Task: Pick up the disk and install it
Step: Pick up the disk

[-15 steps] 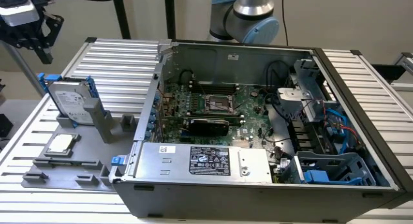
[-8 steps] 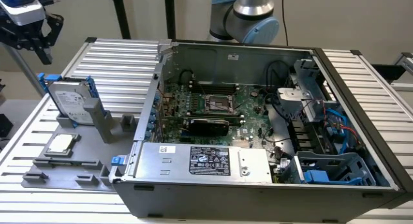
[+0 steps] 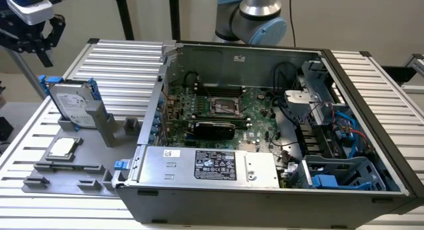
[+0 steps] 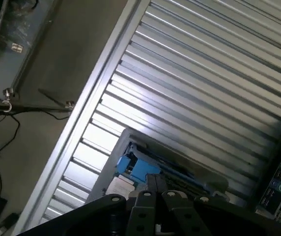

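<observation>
The disk (image 3: 71,105) is a silver-grey drive with a white label and blue side rails. It stands on edge in a slot of the grey fixture (image 3: 63,178) at the exterior view's left. My gripper (image 3: 33,43) hangs in the air above and behind the disk, well apart from it. Its dark fingers are shut with nothing between them. In the wrist view the disk (image 4: 145,167) shows from above, blue rail end up, just beyond the gripper's body.
The open computer case (image 3: 265,210) lies to the exterior view's right, with its motherboard (image 3: 222,108), power supply (image 3: 212,165) and blue drive cage (image 3: 341,173). A small square silver chip (image 3: 63,148) rests on the fixture. A ribbed metal table (image 3: 116,56) carries everything.
</observation>
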`<state>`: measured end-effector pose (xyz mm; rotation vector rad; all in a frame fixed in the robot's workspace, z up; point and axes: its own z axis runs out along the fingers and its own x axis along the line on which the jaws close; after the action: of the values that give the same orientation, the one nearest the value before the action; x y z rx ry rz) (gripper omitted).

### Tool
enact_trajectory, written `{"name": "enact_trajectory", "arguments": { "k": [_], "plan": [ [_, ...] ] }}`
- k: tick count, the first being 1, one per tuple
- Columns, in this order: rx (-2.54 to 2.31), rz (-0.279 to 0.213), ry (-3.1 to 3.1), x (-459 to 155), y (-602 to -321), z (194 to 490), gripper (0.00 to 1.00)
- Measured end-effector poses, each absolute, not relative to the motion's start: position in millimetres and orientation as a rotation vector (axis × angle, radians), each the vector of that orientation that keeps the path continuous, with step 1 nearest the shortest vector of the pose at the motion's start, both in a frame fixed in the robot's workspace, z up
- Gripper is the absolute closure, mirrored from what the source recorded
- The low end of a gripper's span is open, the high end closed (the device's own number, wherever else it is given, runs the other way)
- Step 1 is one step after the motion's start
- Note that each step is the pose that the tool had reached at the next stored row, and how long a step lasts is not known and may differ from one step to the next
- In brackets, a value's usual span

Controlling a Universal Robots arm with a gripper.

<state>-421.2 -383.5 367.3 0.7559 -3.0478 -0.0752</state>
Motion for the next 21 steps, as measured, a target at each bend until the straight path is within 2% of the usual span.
{"name": "enact_trajectory", "arguments": {
  "k": [21],
  "plan": [
    [1.317,-0.066,-2.839,-421.2,-383.5,360.8,1.00]
  ]
}}
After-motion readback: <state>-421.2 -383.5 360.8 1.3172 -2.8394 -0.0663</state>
